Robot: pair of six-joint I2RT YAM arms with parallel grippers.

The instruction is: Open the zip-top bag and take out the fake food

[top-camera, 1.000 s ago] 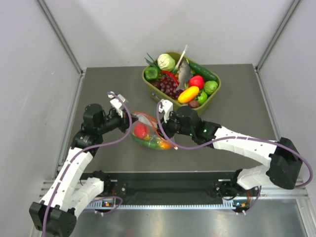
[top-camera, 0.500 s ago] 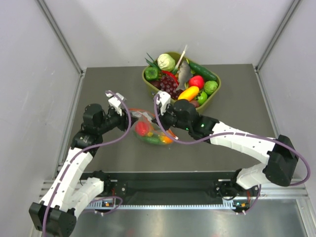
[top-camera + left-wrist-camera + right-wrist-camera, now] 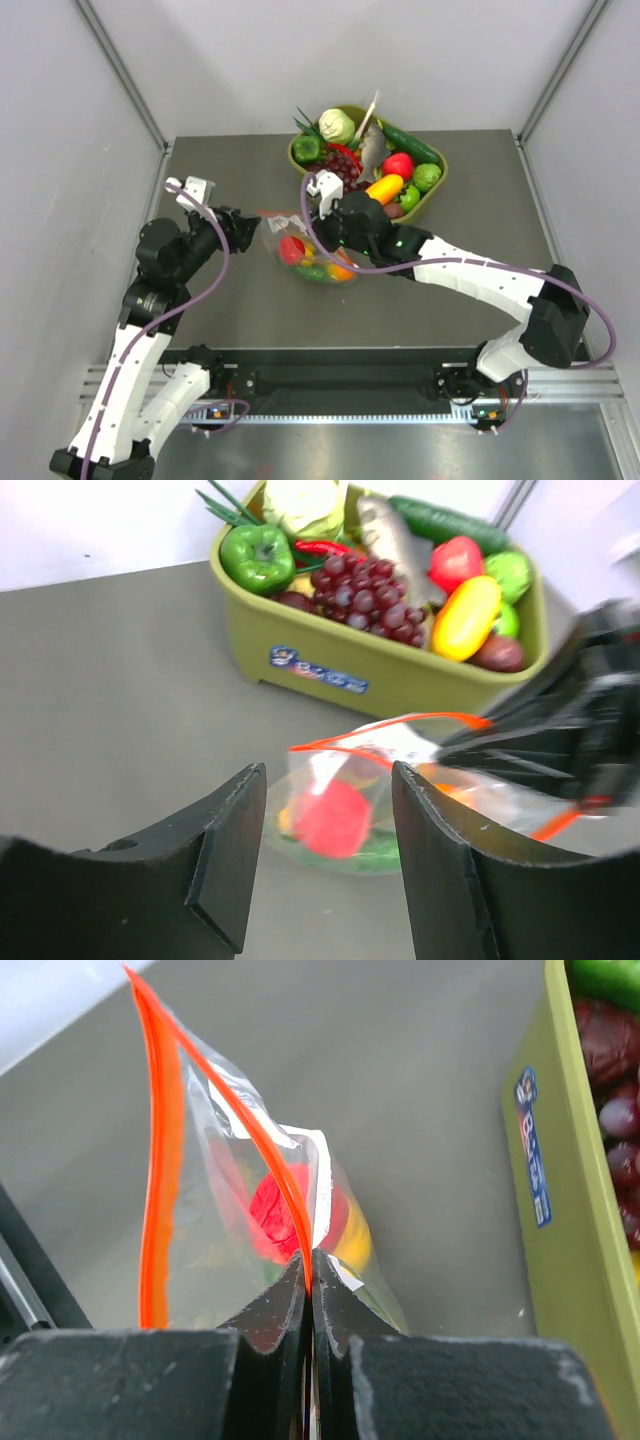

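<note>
The zip-top bag [image 3: 308, 258] lies mid-table, clear with an orange-red zip strip, its mouth gaping. Inside is the fake food: a round red fruit [image 3: 291, 250], a yellow piece [image 3: 352, 1240] and orange and green pieces [image 3: 332, 272]. My right gripper [image 3: 299, 234] is shut on one side of the zip strip, which runs up from between its fingertips [image 3: 312, 1268]. The other side of the strip [image 3: 158, 1170] stands apart from it. My left gripper [image 3: 246, 229] is open just left of the bag, touching nothing. Beyond its fingers [image 3: 328, 780] I see the bag [image 3: 400, 780] and the red fruit [image 3: 330, 820].
An olive-green tub [image 3: 433, 192] of toy produce stands behind the bag at the back, with grapes [image 3: 372, 592], a green pepper [image 3: 255, 555], a cabbage [image 3: 337, 126] and a cucumber [image 3: 410, 143]. Its wall [image 3: 560, 1170] is close on the right gripper's right.
My left gripper has let go of the bag, opened and drawn back to the left. My right gripper has shut on the zip strip and shifted towards the tub.
</note>
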